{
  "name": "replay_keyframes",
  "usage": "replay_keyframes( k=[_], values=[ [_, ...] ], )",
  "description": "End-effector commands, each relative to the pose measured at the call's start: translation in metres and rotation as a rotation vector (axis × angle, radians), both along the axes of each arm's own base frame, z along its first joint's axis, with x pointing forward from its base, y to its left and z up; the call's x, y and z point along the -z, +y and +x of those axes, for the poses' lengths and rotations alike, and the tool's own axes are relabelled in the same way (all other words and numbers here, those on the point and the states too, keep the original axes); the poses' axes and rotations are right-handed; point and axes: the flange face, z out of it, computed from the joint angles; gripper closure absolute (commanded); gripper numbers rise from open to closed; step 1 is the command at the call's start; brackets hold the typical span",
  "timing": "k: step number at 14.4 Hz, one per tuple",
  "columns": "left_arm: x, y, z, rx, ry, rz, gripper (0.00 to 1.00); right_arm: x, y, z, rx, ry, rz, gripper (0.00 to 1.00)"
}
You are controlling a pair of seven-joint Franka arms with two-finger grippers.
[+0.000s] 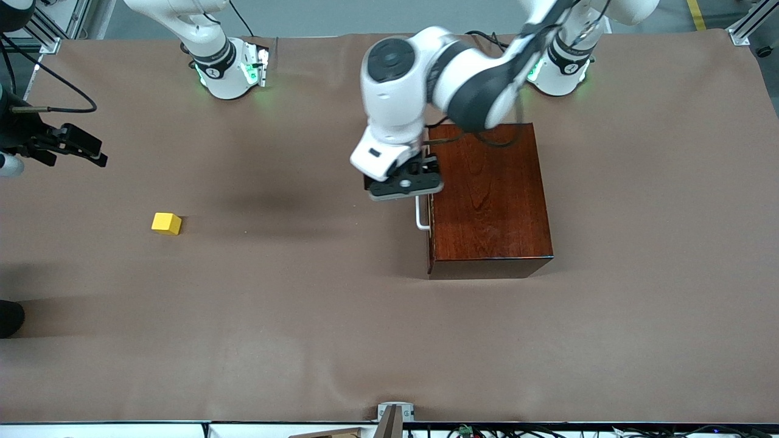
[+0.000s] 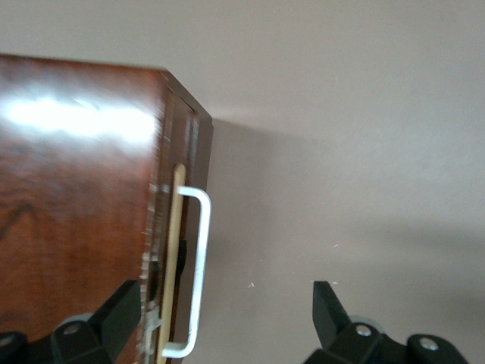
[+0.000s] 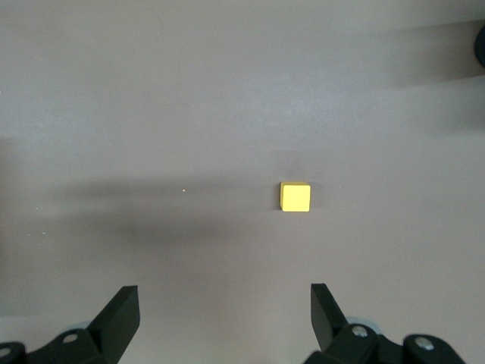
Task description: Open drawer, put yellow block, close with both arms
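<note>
The dark reddish-brown wooden box [image 1: 490, 194] stands toward the left arm's end of the table. Its drawer looks pushed in, with the white U-shaped handle [image 1: 420, 218] on the side facing the right arm's end. My left gripper [image 1: 406, 182] is open and hovers over the handle. In the left wrist view the handle [image 2: 198, 265] lies between the open fingers of that gripper [image 2: 226, 303], untouched, beside the box top [image 2: 76, 189]. The yellow block [image 1: 166, 223] lies on the table toward the right arm's end. My right gripper [image 1: 73, 146] is open and empty. The right wrist view shows the block [image 3: 295, 197] ahead of that gripper [image 3: 223, 299].
Brown cloth [image 1: 304, 304] covers the table. A dark object [image 1: 9, 316] pokes in at the edge of the right arm's end. A small metal mount [image 1: 394, 417] sits at the table's edge nearest the front camera.
</note>
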Motion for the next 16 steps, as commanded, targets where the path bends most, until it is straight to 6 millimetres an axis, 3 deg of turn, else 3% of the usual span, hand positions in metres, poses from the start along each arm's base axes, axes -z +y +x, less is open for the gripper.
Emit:
replay_keyframes(
  k=[1, 3, 4, 5, 8, 11, 16],
  values=[
    [0.030, -0.016, -0.002, 0.035, -0.026, 0.068, 0.00, -0.004, 0.001, 0.002, -0.003, 0.000, 0.001, 0.00],
    [0.049, -0.019, -0.003, 0.051, -0.009, 0.090, 0.00, -0.004, 0.001, 0.002, -0.003, -0.001, 0.001, 0.00],
    [0.072, -0.019, -0.002, 0.052, 0.012, 0.112, 0.00, -0.004, 0.001, 0.002, -0.003, 0.000, 0.001, 0.00],
    [0.082, -0.020, -0.002, 0.058, 0.015, 0.128, 0.00, -0.004, 0.001, 0.002, -0.003, 0.000, 0.001, 0.00],
    [0.086, -0.024, -0.007, 0.078, 0.014, 0.138, 0.00, -0.004, 0.001, 0.002, -0.003, -0.002, 0.001, 0.00],
    [0.109, -0.023, -0.006, 0.081, 0.038, 0.163, 0.00, -0.004, 0.002, 0.002, -0.005, 0.000, 0.001, 0.00],
    [0.124, -0.018, -0.013, 0.074, 0.093, 0.210, 0.00, -0.004, 0.001, 0.002, -0.003, 0.000, 0.001, 0.00]
  ],
)
